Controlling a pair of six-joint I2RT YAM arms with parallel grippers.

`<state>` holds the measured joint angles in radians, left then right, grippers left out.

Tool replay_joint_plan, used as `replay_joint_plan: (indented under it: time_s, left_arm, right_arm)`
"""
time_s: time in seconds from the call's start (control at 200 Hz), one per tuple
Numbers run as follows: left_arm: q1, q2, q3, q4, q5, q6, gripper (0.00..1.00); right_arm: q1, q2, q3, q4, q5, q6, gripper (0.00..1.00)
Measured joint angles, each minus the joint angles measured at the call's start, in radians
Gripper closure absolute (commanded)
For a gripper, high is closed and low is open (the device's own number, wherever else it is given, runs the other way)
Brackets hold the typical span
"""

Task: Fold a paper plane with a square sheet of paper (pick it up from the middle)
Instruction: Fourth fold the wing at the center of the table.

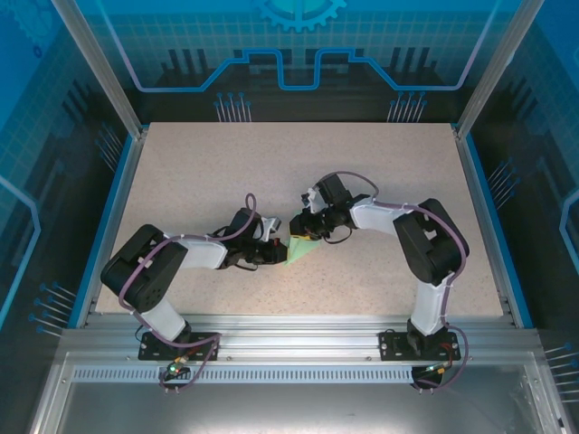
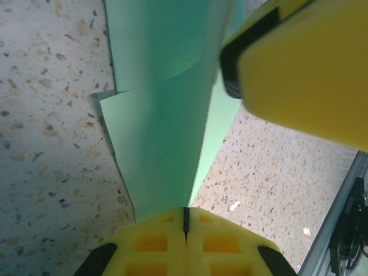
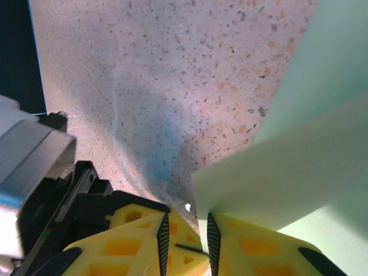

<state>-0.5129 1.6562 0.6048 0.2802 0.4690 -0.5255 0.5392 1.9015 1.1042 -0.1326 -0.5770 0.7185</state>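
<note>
The left tool (image 2: 185, 214) is clenched on the sheet of paper (image 2: 161, 115); the folded green strip runs straight into the seam between its pads. The right tool (image 3: 187, 221) stands slightly released, with a narrow gap between its pads (image 3: 211, 241). The paper's edge comes down beside one pad, and I see no pinch there.

The main risk, as I judge it, is that the right tool closes off the crease line or tugs sideways. With the other end held fast, the thin sheet would then buckle, crease crooked or tear. The two tools are also very close together, so a small swing could knock them and shift the fold.

In the overhead view the paper (image 1: 298, 250) is a pale green wedge near the middle of the bench (image 1: 380, 163), a little toward its near edge. It sits between the left tool (image 1: 274, 251) and the right tool (image 1: 303, 226), and reaches both.
</note>
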Motion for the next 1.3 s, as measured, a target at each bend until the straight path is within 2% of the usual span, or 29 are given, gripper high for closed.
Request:
replay_joint_plan:
  time_s: [0.07, 0.195, 0.365, 0.67, 0.86, 1.295]
  left_arm:
    - [0.001, 0.000, 0.000, -0.002, 0.000, 0.000, 0.89]
    - [0.001, 0.000, 0.000, -0.010, 0.000, 0.005, 0.74]
    - [0.002, -0.004, 0.000, -0.033, -0.001, 0.008, 0.71]
    - [0.002, -0.014, -0.001, -0.055, -0.005, 0.027, 0.89]
    - [0.002, -0.014, -0.001, -0.070, -0.027, 0.030, 0.96]
    - [0.003, 0.000, 0.000, -0.072, -0.035, 0.027, 1.00]
  right_arm:
    - [0.000, 0.013, 0.000, 0.001, 0.000, 0.003, 0.74]
    - [0.000, 0.019, 0.000, 0.003, 0.002, 0.007, 0.74]
    - [0.000, 0.019, 0.000, 0.004, 0.012, 0.008, 0.74]
    - [0.000, 0.020, 0.000, 0.004, 0.019, 0.012, 0.74]
    - [0.000, 0.023, 0.000, 0.004, 0.019, 0.015, 0.73]
    - [0.006, 0.023, 0.000, 0.022, -0.002, 0.015, 0.73]
